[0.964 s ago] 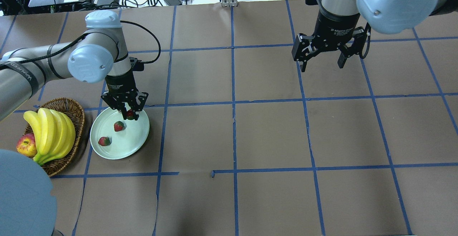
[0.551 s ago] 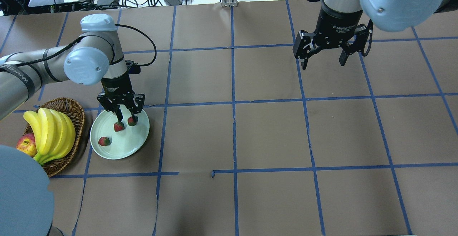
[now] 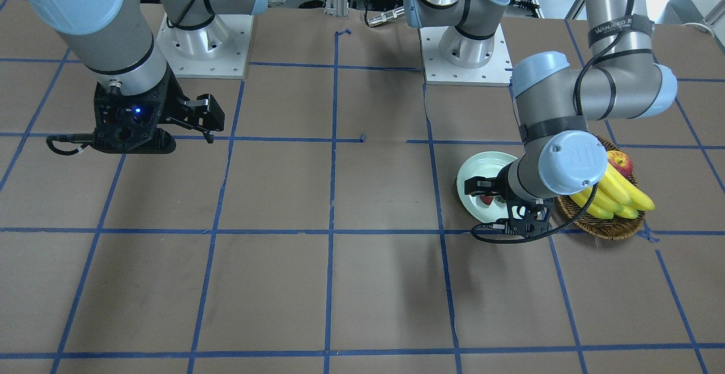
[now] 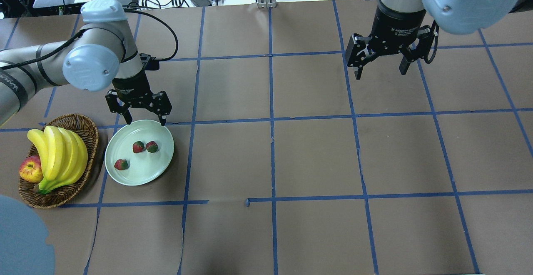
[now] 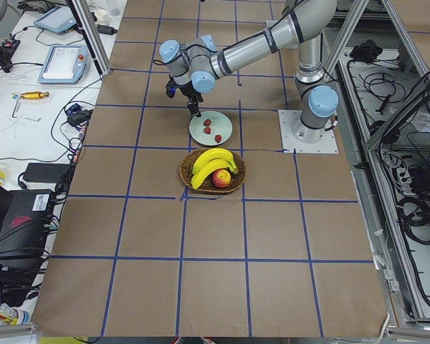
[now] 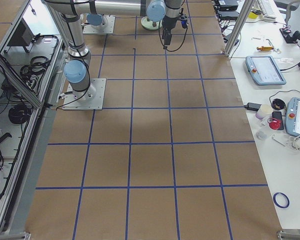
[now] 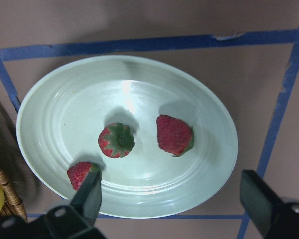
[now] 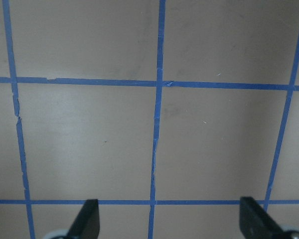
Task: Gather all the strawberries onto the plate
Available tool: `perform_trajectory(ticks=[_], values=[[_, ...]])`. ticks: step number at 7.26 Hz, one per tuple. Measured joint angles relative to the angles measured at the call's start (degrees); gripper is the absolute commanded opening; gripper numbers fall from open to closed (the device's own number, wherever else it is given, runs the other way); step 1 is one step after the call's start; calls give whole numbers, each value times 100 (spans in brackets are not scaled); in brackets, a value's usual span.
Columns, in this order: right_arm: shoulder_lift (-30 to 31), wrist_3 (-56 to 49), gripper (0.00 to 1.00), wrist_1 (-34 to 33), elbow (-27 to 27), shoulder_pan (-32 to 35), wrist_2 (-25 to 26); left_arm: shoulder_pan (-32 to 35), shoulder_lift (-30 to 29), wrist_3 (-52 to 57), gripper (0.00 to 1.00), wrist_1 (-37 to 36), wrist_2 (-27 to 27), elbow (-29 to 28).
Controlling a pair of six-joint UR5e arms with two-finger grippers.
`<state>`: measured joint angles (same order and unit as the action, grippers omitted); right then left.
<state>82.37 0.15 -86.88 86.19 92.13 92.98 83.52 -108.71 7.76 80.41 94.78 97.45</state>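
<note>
Three strawberries lie on the mint-green plate (image 4: 145, 173): two side by side (image 4: 138, 146) (image 4: 152, 146) and one nearer the front left (image 4: 121, 164). My left gripper (image 4: 144, 119) is open and empty, raised over the plate's far rim. In the left wrist view the plate (image 7: 60, 109) holds the strawberries (image 7: 116, 140) (image 7: 175, 134) (image 7: 81, 173), with the gripper (image 7: 174, 209) spread wide above them. My right gripper (image 4: 381, 73) is open and empty over bare table at the far right, also seen in the right wrist view (image 8: 170, 224).
A wicker basket (image 4: 90, 129) with bananas (image 4: 58, 154) and an apple (image 4: 30, 170) stands just left of the plate. Brown paper with blue tape lines covers the table. Cables and devices lie beyond the far edge.
My left gripper opened and let the third strawberry go onto the plate, then rose and drew back towards the far rim. My right gripper shifted slightly farther away.
</note>
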Motion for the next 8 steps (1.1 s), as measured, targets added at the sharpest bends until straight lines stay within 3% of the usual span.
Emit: perform_trajectory(ticks=[2, 4, 8], values=[[55, 141, 100, 162, -86, -2, 43, 121, 395, -529, 100, -14, -381, -211], [78, 371, 100, 269, -137, 23, -50, 571, 851, -1236, 100, 58, -396, -387], [69, 448, 100, 251, -83, 81, -219, 947, 1679, -1227, 100, 1156, -304, -502]])
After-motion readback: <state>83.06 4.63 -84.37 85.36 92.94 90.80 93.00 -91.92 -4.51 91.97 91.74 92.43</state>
